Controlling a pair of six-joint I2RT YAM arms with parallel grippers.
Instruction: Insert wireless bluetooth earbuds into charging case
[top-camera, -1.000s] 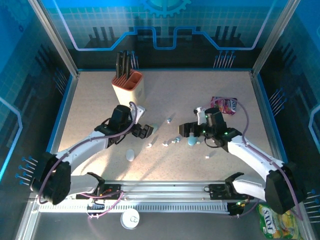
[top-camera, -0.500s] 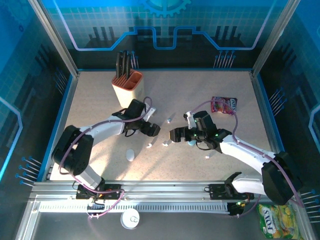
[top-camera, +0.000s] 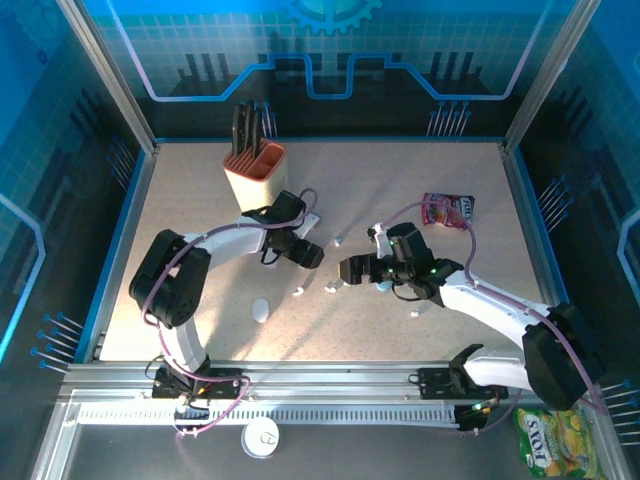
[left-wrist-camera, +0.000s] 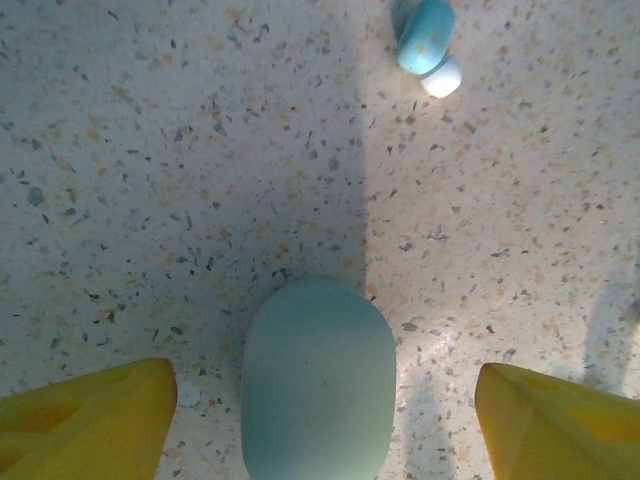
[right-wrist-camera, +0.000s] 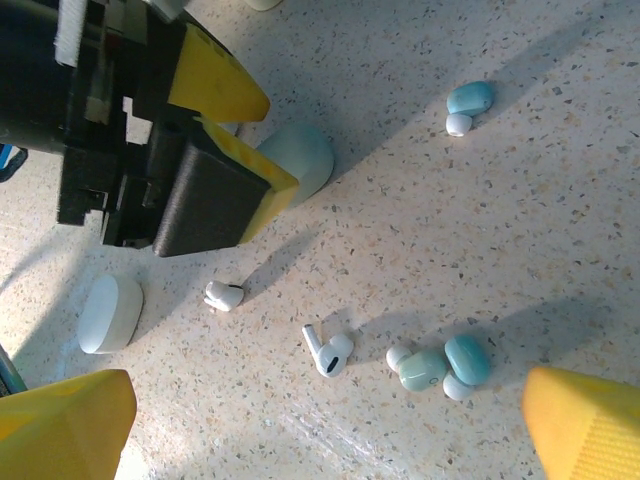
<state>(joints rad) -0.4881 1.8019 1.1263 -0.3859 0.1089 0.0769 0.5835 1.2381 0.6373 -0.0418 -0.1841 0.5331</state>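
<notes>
A pale green oval charging case (left-wrist-camera: 318, 385) lies flat on the speckled table between my left gripper's (left-wrist-camera: 320, 425) yellow fingertips (left-wrist-camera: 90, 420), with a gap on each side. The same case (right-wrist-camera: 300, 155) and left gripper (top-camera: 305, 255) show in the right wrist view. My right gripper (right-wrist-camera: 325, 430) hangs open over loose earbuds: a white stemmed one (right-wrist-camera: 328, 352), a small white one (right-wrist-camera: 224, 294) and a teal and green cluster (right-wrist-camera: 440, 365). In the top view the right gripper (top-camera: 352, 270) sits just right of the left one.
A white oval case (right-wrist-camera: 108, 312) lies near the left gripper, also seen as a white case (top-camera: 261, 310) from above. Another teal earbud (left-wrist-camera: 428, 40) lies further off. A tan knife block (top-camera: 258, 170) stands at the back left, a pink packet (top-camera: 447, 210) at the right.
The left arm has reached further toward the table's middle, and its jaws have narrowed around the green case. The right gripper shifted left earlier and has since held still.
</notes>
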